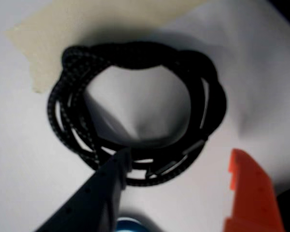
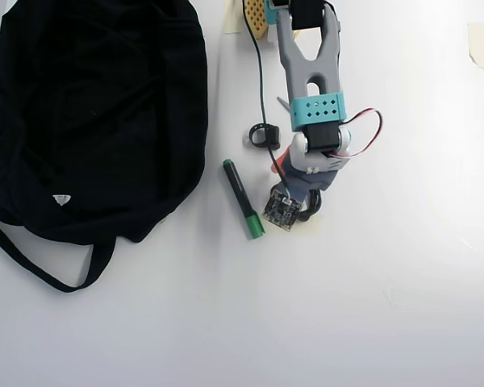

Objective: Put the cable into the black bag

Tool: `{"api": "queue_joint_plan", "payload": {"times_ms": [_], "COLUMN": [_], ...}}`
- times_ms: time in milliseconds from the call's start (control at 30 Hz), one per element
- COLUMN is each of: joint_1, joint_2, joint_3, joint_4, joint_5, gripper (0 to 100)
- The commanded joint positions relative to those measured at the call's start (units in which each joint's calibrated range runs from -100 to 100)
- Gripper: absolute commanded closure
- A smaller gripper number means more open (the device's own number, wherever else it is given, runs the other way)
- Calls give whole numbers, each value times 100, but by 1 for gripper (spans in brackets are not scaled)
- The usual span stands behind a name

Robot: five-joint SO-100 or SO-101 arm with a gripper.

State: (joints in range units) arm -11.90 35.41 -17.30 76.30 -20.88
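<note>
pre-grasp step: gripper (image 1: 176, 181) spread open and empty, dark finger (image 1: 104, 186) over the near rim of the cable (image 1: 135, 116), orange finger (image 1: 251, 193) outside it; next, drop, close on the strands, then carry to the black bag (image 2: 97, 121) close by on the left.

— What lies on the white table (image 2: 403, 306) in the overhead view?
— A green marker (image 2: 244, 198), tilted, and a small black ring (image 2: 261, 135) just above it.
— Anything else?
— Beige tape pieces: one (image 2: 479, 43) at the right edge, one (image 1: 53, 38) in the wrist view.
</note>
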Motion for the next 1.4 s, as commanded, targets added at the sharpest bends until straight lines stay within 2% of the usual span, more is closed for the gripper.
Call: {"api": "queue_joint_plan", "payload": {"times_ms": [0,433,833,1367], "joint_1": [98,151,151,121], "joint_2": [19,467,467,260], "joint_3": [-238,-615,-615,-651], "joint_4": [-136,-128,-76,-42], "joint_5": [1,32,43,64], "gripper": [74,75,98,98]}}
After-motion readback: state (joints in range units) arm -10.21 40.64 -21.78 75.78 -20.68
